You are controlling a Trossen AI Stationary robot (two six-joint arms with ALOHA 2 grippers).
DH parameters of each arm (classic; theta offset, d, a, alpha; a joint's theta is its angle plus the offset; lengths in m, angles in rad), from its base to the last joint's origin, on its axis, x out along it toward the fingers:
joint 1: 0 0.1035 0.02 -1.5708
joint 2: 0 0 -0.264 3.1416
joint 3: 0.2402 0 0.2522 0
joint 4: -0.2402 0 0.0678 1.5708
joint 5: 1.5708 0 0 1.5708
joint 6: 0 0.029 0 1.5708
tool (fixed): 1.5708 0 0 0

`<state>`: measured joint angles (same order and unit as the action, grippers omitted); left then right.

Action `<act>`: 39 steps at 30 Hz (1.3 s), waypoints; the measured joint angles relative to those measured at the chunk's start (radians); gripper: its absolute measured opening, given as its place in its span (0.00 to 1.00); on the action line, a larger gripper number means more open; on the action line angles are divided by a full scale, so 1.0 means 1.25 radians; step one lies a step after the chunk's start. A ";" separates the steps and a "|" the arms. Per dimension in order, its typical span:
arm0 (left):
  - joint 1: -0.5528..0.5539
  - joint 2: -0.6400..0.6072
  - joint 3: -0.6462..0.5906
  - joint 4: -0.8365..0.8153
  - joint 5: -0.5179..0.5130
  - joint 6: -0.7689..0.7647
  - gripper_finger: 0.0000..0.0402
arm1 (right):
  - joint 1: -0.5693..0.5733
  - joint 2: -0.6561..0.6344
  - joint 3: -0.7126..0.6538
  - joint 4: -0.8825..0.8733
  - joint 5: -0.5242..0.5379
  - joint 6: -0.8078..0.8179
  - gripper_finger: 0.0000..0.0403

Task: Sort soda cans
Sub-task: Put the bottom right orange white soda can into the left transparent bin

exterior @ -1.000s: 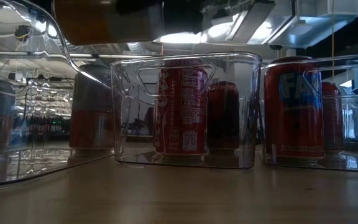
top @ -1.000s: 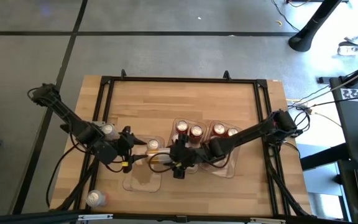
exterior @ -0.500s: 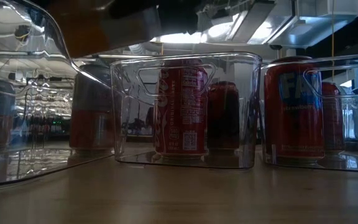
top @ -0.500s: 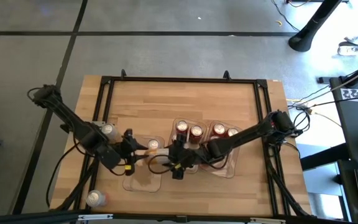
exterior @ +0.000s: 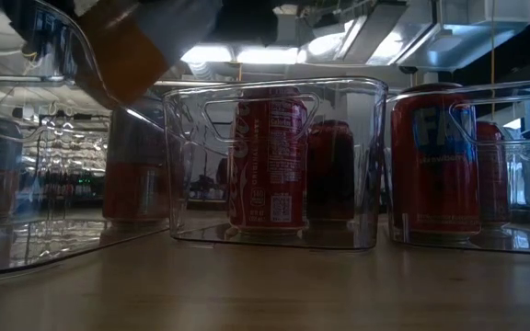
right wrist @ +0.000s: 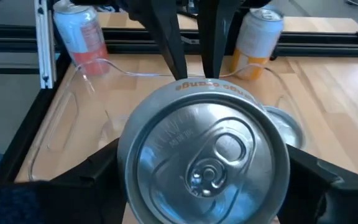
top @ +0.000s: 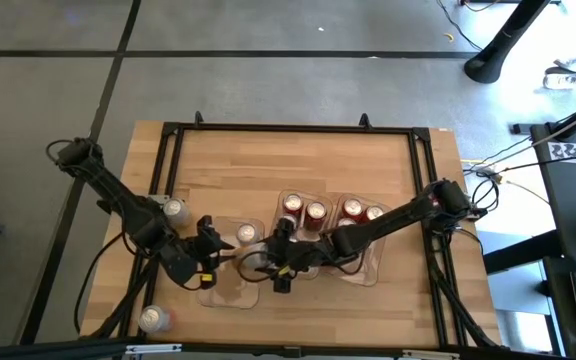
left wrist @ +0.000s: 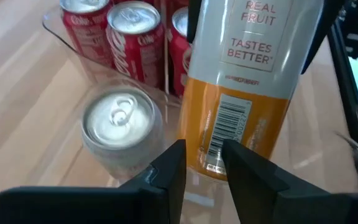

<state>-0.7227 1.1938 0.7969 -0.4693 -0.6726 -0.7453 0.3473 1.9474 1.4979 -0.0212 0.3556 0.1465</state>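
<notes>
From above we see the right gripper (top: 268,262) reaching across to the clear left tray (top: 230,290), its jaws closed on the sides of an orange-and-silver can (left wrist: 248,87), which hangs over that tray; in the right wrist view the can's silver top (right wrist: 204,155) fills the space between the fingers (right wrist: 82,177). The left gripper (top: 211,250) sits just beside it, over the same tray; in the left wrist view its fingers (left wrist: 166,177) stand narrowly apart and grip nothing, their tips right at the lower edge of the held can. A silver-grey can (left wrist: 122,134) stands upright in the left tray, just beside the held one. The middle tray (exterior: 274,234) holds red cans (exterior: 268,165), and the right tray (exterior: 486,239) holds orange-red cans (exterior: 435,161). On the bare table (top: 268,165) two more cans stand outside the trays: one (top: 175,210) near the left arm, one (top: 152,318) at the near left corner.
</notes>
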 joint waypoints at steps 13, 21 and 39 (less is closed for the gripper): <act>-0.027 0.005 -0.004 -0.019 0.002 -0.054 0.25 | -0.005 0.030 0.000 0.118 -0.022 -0.053 0.71; -0.025 0.032 -0.005 -0.015 0.000 -0.054 0.25 | -0.012 0.030 0.001 0.157 -0.028 -0.057 0.71; -0.054 -0.125 0.023 -0.183 0.054 -0.077 0.25 | -0.013 0.085 0.005 0.188 -0.078 -0.058 0.70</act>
<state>-0.7902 1.0377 0.8253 -0.6986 -0.6046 -0.8418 0.3313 2.0541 1.5045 0.2139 0.2585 0.0736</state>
